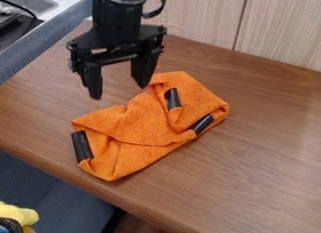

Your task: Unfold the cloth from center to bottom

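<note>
Yellow plush-like object (pixel 18 213): lower left corner.
Brown wood-grain surface (pixel 251 180): centre and right of frame.
Folded orange fabric cloth (pixel 153 117) with black strips (pixel 82 146): on the surface, mid-frame.
Black two-finger tool (pixel 119 90): upper left of centre, near the cloth, fingers parted.
Grey sink (pixel 30 2): upper left corner.

No legible text, label, brand, number or sign can be read anywhere in the scene, left or right, near or far.
</note>
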You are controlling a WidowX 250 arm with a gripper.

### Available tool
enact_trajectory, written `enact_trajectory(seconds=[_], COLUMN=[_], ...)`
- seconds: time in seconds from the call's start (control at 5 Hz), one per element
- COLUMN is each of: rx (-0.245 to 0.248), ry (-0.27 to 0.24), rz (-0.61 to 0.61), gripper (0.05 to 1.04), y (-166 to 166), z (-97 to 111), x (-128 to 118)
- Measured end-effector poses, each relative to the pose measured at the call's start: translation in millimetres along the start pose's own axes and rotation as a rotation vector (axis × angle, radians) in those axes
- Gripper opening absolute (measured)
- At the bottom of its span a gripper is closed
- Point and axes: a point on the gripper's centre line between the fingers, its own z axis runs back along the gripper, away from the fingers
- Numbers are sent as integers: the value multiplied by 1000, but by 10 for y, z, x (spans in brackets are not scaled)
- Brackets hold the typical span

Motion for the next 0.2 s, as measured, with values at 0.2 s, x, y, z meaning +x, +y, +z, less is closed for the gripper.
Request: enact_trajectory(seconds=[0.2], rx=[1], ry=[-1], rz=[0], gripper=[1001], y=[1], z=[0], x=[2])
